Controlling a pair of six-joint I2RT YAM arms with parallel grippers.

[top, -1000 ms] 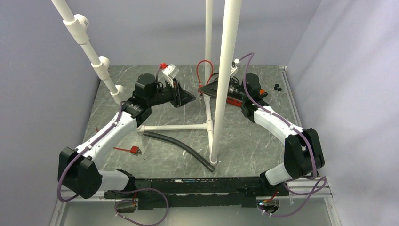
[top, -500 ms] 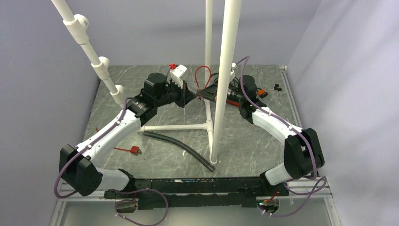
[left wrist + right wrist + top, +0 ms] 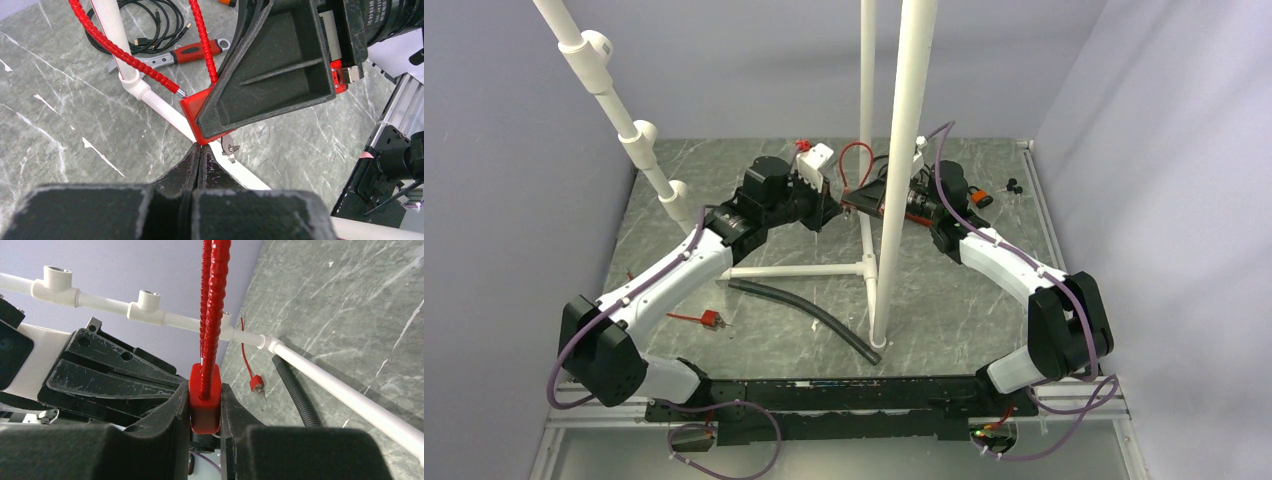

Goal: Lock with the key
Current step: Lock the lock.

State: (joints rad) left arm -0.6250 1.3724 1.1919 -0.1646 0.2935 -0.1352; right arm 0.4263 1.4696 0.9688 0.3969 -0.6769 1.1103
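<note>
A red padlock (image 3: 205,412) with a red cable shackle (image 3: 210,300) is clamped between my right gripper's (image 3: 204,388) fingers, held above the table by the white pipe. In the left wrist view the padlock (image 3: 192,107) shows under the right finger. My left gripper (image 3: 200,146) is shut, its tips touching the padlock's lower corner. A small silver key on a ring (image 3: 230,148) hangs at the padlock's lower edge, just right of those tips; I cannot tell whether it is gripped. In the top view both grippers (image 3: 834,203) (image 3: 851,192) meet by the thin upright.
A white PVC pipe frame (image 3: 906,150) stands mid-table, its low bar (image 3: 150,97) under the padlock. A black corrugated hose (image 3: 809,315), a second red lock with a key (image 3: 711,319), a red-handled wrench (image 3: 187,51) and coiled black cable (image 3: 150,20) lie on the table.
My left arm has shut its gripper against the padlock. The right arm has kept the padlock about where it was.
</note>
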